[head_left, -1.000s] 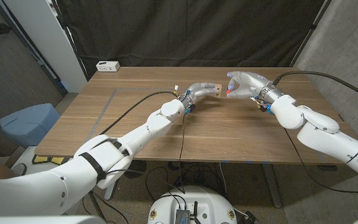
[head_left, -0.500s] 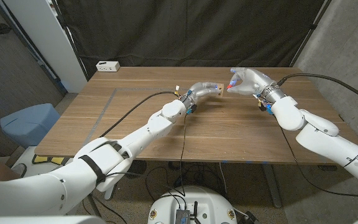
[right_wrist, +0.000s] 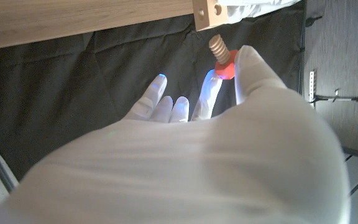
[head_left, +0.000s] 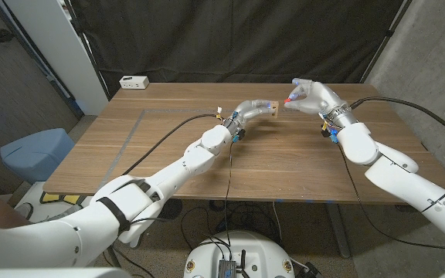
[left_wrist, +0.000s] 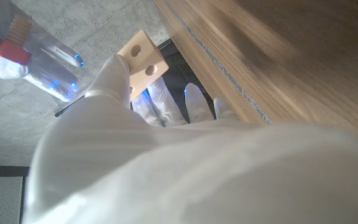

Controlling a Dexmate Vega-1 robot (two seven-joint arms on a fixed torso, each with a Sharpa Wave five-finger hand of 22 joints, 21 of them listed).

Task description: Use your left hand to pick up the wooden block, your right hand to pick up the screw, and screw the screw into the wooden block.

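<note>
The wooden block (head_left: 267, 109) is held above the tabletop (head_left: 168, 147), over its far middle part, by the left robot hand (head_left: 247, 113). In the left wrist view the block (left_wrist: 143, 60) is pale, and the face turned to the camera carries three round holes. The fingers (left_wrist: 118, 70) of the left robot hand (left_wrist: 154, 143) close round the block's lower part; the end with the holes stands free of the grip.

The screw (head_left: 287, 101) is just beside the block, on the side of the right robot hand (head_left: 315, 99), and is apart from the block with a small gap between them. In the right wrist view the screw (right_wrist: 220, 55) has a tan threaded shank and a red head. The red head is pinched between the thumb and a finger of the right robot hand (right_wrist: 204, 143); the other fingers (right_wrist: 151, 99) are spread and hold nothing. The threaded end points toward the block (right_wrist: 207, 12), near one of its holes, but has not entered it.

Both arms reach from the near edge of the tabletop toward its far edge. A white box (head_left: 134, 81) lies at the far left corner of the tabletop. A black curtain (head_left: 230, 38) hangs behind the far edge.
</note>
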